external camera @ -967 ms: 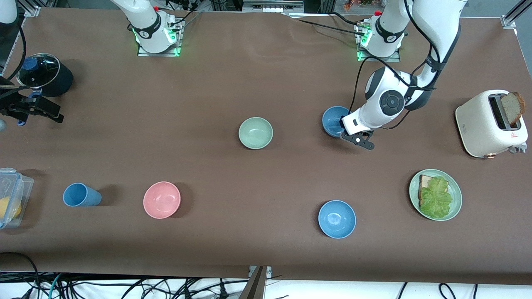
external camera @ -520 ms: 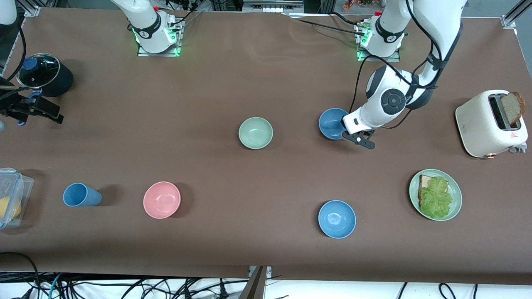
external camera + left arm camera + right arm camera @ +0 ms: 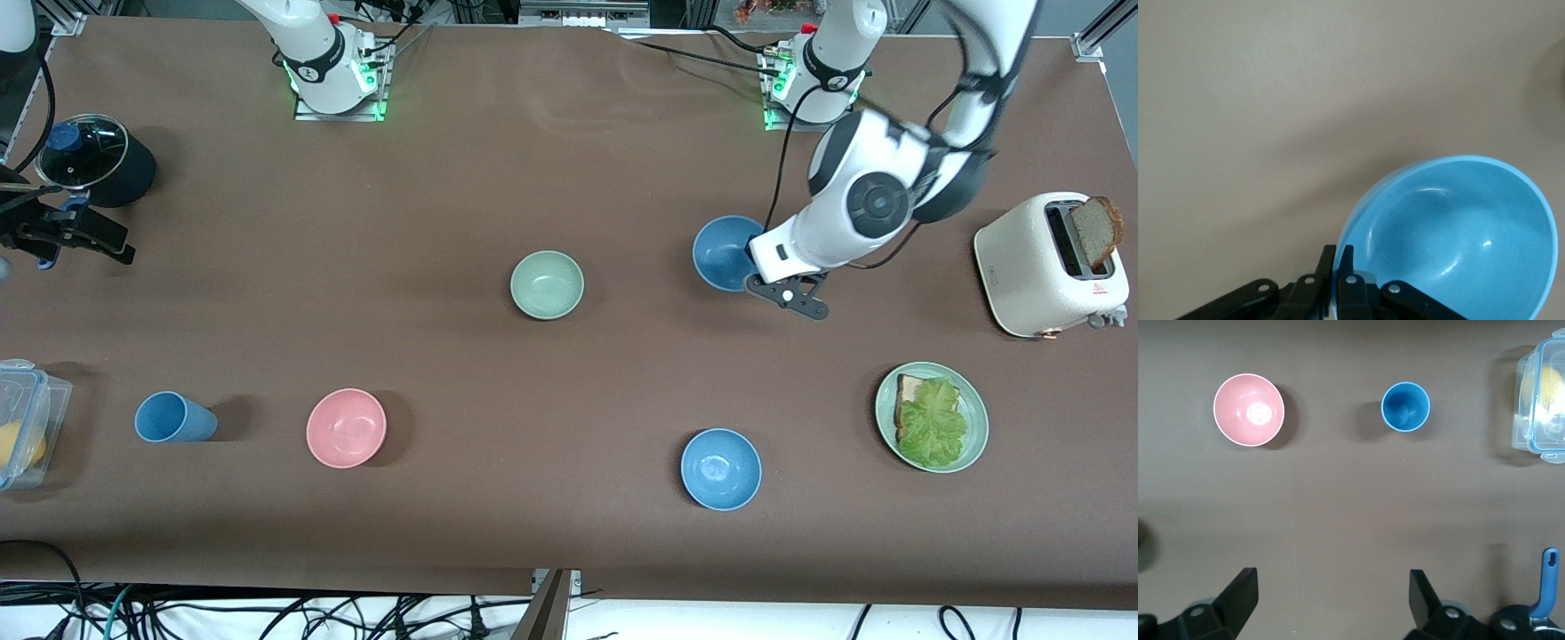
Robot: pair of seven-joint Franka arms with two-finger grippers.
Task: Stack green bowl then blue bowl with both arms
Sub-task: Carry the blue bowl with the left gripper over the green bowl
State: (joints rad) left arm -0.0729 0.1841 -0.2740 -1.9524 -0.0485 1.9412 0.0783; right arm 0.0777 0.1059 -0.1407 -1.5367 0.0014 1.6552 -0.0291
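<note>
Left gripper (image 3: pixel 1335 257) jaws clamped on blue bowl (image 3: pixel 722 253) rim, bowl tilted above counter (image 3: pixel 569 160). Right gripper (image 3: pixel 1331 590) jaws wide open, empty, waiting. Green bowl (image 3: pixel 547 284) mid-counter.

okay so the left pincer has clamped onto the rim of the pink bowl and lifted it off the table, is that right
Not quite. The left pincer is clamped on the rim of a blue bowl, not the pink one, as the left wrist view shows. The pink bowl sits untouched toward the right arm's end of the table. The lift looks right.

bread (image 3: pixel 1095 228) in toaster (image 3: pixel 1045 267), lettuce (image 3: pixel 935 421) on plate (image 3: pixel 976 425)
</note>
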